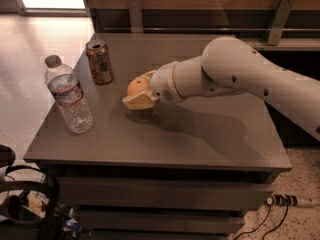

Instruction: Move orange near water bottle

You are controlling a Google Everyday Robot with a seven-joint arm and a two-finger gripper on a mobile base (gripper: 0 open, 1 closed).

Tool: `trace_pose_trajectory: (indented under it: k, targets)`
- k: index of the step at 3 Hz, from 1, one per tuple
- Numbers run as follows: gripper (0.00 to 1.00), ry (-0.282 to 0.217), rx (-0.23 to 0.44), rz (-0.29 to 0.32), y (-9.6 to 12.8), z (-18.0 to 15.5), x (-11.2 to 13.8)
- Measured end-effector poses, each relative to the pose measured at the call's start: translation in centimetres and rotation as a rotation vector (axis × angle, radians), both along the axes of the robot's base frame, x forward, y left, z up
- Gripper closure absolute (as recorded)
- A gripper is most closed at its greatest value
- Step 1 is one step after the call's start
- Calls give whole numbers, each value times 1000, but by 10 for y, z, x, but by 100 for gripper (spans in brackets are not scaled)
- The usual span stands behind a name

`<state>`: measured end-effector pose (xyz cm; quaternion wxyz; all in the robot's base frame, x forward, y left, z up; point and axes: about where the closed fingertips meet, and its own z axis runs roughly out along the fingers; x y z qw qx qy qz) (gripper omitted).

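Camera view, one grey table (200,144). Item: white robot arm (235,74), reaching in from the right across the tabletop. Item: gripper (138,97), tan fingers clasped on the orange (135,86), held low over the left-centre of the table, shadow directly beneath. Item: water bottle (70,101), clear, upright, near the table's left edge, left of the orange and apart from it. Item: brown-gold can (100,62), upright, behind the bottle, near the orange's upper left.
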<state>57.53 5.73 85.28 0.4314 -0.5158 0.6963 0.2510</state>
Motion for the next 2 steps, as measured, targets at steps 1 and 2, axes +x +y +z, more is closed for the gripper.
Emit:
trace_pose_trajectory:
  k: [1, 2]
  targets:
    - [100, 26, 63, 113, 20, -9, -15]
    - [100, 53, 129, 204, 34, -14, -33]
